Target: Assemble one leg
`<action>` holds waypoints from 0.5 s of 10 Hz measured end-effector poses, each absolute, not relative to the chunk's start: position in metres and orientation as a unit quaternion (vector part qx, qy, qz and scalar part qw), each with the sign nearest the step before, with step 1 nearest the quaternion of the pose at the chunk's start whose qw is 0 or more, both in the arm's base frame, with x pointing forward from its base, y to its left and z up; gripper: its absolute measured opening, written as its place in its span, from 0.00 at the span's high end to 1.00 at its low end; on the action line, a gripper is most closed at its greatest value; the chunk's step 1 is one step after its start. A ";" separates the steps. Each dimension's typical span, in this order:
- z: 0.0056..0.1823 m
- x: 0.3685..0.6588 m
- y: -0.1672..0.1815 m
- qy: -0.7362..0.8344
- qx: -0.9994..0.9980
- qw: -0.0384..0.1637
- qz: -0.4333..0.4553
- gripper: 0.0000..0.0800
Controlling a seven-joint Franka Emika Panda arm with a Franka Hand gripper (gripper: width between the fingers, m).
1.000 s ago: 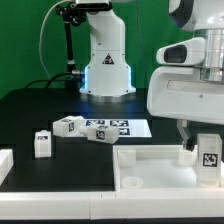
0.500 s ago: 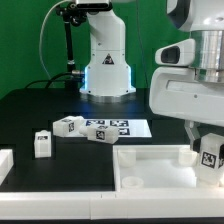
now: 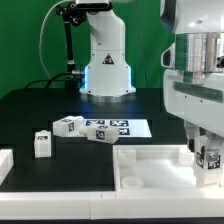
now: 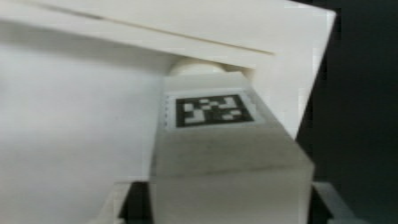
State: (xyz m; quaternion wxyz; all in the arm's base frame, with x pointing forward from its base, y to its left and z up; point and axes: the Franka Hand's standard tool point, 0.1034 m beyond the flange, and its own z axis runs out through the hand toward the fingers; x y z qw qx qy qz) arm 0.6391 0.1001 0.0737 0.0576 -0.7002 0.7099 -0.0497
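My gripper (image 3: pixel 209 152) is shut on a leg (image 3: pixel 210 158), a small white block with a black-and-white tag, and holds it over the near right corner of the large white tray-like panel (image 3: pixel 150 160). In the wrist view the held leg (image 4: pixel 221 130) fills the middle, its far end at a round corner socket (image 4: pixel 205 68) of the panel (image 4: pixel 89 110). Two more legs (image 3: pixel 68 126) (image 3: pixel 42 144) lie on the black table at the exterior view's left. Whether the held leg touches the socket I cannot tell.
The marker board (image 3: pixel 120 128) lies behind the panel, with another leg (image 3: pixel 100 134) at its near left edge. The arm's base (image 3: pixel 107 62) stands at the back. A white part (image 3: pixel 4 165) sits at the exterior view's left edge.
The arm has shifted to the exterior view's left a little, carrying the held leg closer to the panel's near right corner. The loose legs have not moved.
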 end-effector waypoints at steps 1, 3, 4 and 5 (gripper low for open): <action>0.074 0.637 0.102 0.751 -0.655 0.063 -0.045 0.64; 0.074 0.637 0.104 0.742 -0.666 0.061 -0.047 0.63; 0.074 0.637 0.105 0.733 -0.675 0.059 -0.047 0.63; 0.073 0.635 0.107 0.678 -0.732 0.047 -0.045 0.38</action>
